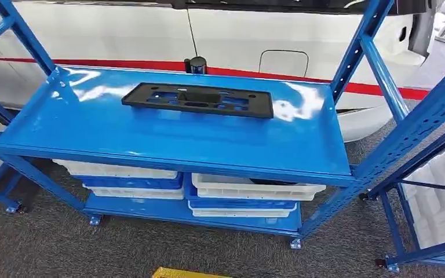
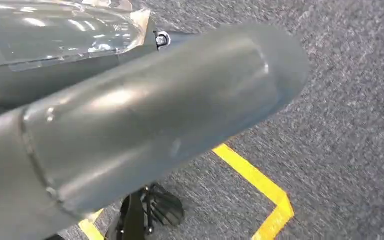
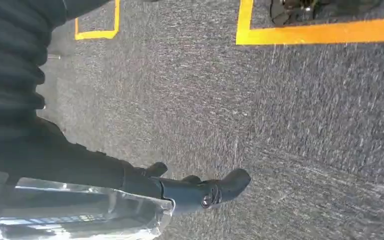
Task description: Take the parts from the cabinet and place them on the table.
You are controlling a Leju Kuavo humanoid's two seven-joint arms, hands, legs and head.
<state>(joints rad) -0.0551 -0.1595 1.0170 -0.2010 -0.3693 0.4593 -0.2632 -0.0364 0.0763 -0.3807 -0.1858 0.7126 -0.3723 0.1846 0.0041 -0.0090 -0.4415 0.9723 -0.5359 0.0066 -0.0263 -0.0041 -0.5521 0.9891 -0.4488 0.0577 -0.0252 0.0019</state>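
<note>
One black part (image 1: 197, 99) is lying far on the shelf (image 1: 150, 136); I am risking overreach, hand states unreadable.

Black plastic part (image 1: 197, 99): long, flat, rectangular frame with cut-out slots along its length and a raised block at its centre. Lies flat on the top shelf (image 1: 150, 136) of the blue metal cabinet, towards the shelf's back edge, roughly centred, long side parallel to that edge. Nothing touches it. Lower shelf (image 1: 150, 209) carries stacked white and blue trays (image 1: 249, 191).
</note>
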